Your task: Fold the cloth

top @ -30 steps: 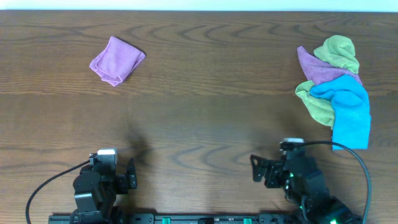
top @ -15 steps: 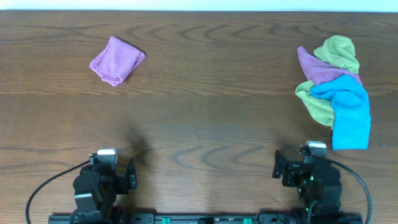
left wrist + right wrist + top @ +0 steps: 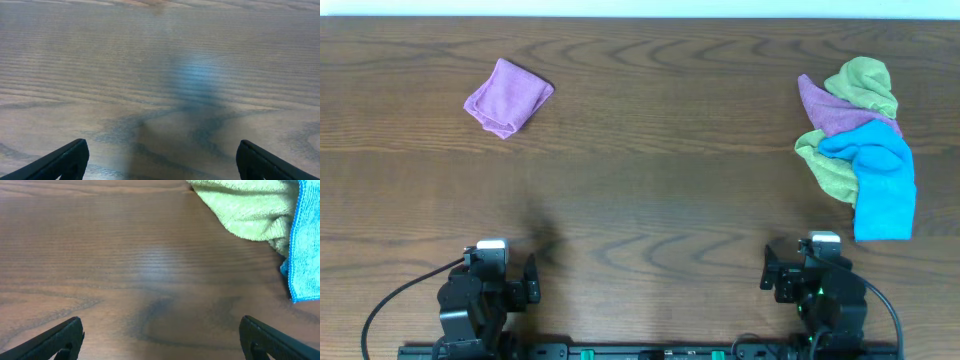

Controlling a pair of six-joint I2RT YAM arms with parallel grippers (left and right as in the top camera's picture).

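The cloth point(image 3: 507, 96) lies at the far left of the table point(image 3: 650, 180), well apart from both arms. It is a small lilac bundle that looks already doubled over, with one corner pointing toward the near edge. It seems soft, light and limp, so I judge that it will sag and not keep any shape when lifted. The wood under it looks smooth, so it may slide if it is only pushed. The best place to hold it is probably a free corner or an open edge, pinching a single layer. Which layers are loose is too small to tell from above.

The left gripper point(image 3: 161, 162) sits at the near edge, left of centre. Its two fingers are spread wide, and only bare wood is between them. It holds nothing and touches nothing.

The right gripper point(image 3: 161, 340) sits at the near edge on the right side. Its fingers are also wide apart and empty, over bare wood.

Beyond it, at the far right, is a pile: the olive-green cloths point(image 3: 865, 80), the bright blue cloth point(image 3: 882, 180) and a purple cloth point(image 3: 828, 108) tucked between them. The right wrist view shows the green and blue edges near but not touching the fingers.
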